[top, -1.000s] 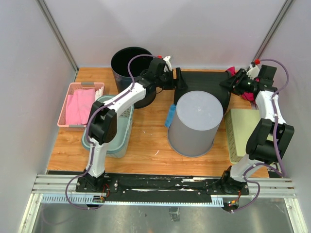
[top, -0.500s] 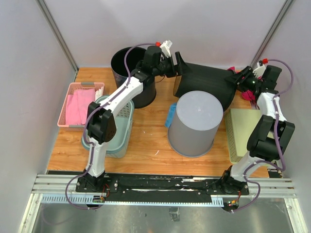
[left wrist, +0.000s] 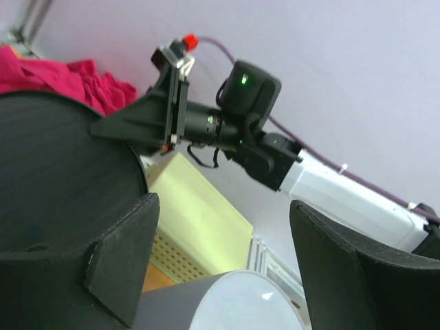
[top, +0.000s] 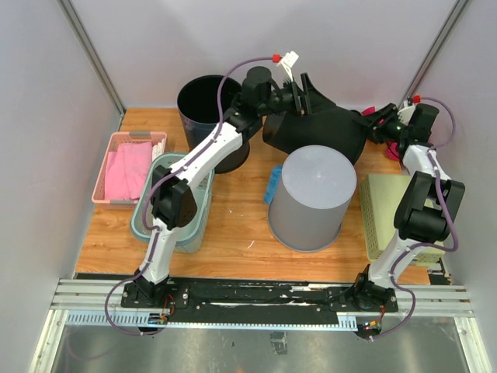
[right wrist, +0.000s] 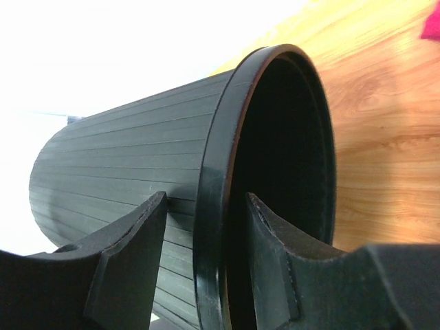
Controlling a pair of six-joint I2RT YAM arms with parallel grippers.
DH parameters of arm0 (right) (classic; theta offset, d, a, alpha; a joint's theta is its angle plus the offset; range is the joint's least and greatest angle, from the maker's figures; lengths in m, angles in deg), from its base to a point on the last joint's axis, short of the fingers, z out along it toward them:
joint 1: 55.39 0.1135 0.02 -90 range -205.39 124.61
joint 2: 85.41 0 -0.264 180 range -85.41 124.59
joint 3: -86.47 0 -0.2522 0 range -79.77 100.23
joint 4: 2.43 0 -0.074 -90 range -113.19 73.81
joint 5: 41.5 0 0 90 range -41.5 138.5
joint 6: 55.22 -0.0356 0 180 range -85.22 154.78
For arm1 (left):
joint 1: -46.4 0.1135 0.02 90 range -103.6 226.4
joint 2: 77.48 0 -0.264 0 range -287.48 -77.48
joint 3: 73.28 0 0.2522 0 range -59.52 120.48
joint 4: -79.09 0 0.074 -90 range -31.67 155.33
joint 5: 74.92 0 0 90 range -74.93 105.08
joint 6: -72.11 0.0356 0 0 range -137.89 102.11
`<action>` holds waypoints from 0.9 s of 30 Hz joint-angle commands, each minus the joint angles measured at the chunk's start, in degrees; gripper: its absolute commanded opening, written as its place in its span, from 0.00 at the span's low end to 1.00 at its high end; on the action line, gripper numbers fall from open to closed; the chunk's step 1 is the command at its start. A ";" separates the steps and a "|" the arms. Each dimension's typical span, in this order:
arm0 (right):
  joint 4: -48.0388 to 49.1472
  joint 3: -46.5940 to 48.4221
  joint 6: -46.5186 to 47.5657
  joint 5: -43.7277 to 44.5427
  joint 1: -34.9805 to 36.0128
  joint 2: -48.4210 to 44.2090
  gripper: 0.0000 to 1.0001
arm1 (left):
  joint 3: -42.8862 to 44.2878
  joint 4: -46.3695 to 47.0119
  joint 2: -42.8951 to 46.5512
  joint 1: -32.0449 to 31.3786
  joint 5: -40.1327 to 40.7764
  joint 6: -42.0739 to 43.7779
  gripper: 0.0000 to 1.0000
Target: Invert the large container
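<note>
Two tools on the black container (top: 322,132), lifted sideways at the far counter | right tool (right wrist: 203,234) pinches its rim, a finger each side | left tool (top: 299,93) spread wide at its base, steadying the flip I'd guess | wooden counter (top: 233,225), plain white walls

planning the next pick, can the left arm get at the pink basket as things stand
Probably not yet: the left hand is up at the lifted black container, sharing it with the right hand. The pink basket lies unobstructed.
</note>
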 commanded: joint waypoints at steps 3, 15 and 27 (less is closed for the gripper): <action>-21.10 0.49 11.63 15.31 0.31 5.70 0.49 | 1.93 3.04 -5.23 -0.68 -3.47 -3.03 0.80; -25.91 -1.18 16.18 23.33 -2.29 6.14 0.48 | 4.40 4.73 -5.31 -1.32 -3.64 -3.97 0.91; -26.88 -1.45 17.82 23.16 -2.28 -0.08 0.48 | 0.63 1.99 -0.90 -1.77 -4.15 -0.66 0.91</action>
